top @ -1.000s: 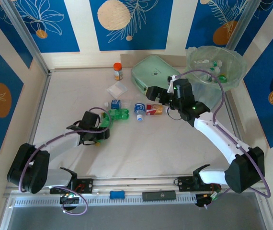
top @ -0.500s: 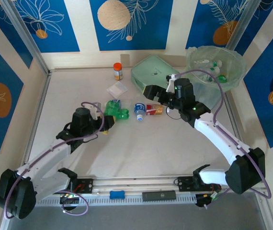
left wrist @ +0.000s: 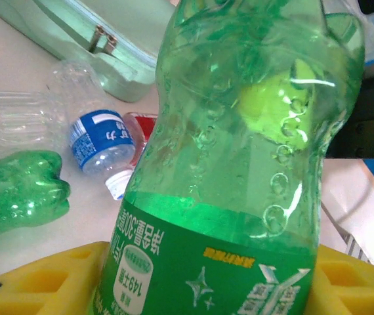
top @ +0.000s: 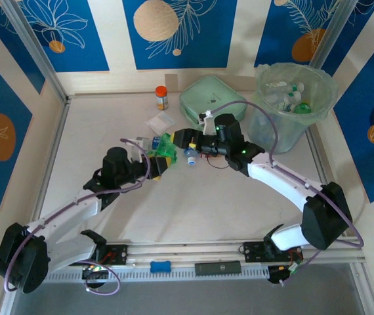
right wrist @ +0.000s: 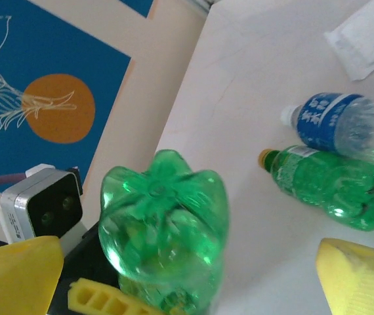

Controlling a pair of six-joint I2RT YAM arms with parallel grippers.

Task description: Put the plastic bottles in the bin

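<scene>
One green plastic bottle (top: 166, 146) hangs above the white table (top: 193, 210), clamped around its labelled end by the left pincer (left wrist: 197, 279). Its lobed base faces the right pincer (right wrist: 188, 266), whose yellow fingers (right wrist: 16, 269) stand wide apart on either side of that base, holding nothing. Just beside it on the table lie a blue-labelled clear bottle (top: 190, 153), a red-labelled bottle (top: 210, 151) and a second green bottle (right wrist: 331, 187). At the far right stands the tall translucent bin lined with a pale green bag (top: 266, 125), with several bottles inside.

Bright even light, soft shadows; white glints on the green bottle (left wrist: 252, 125)
</scene>
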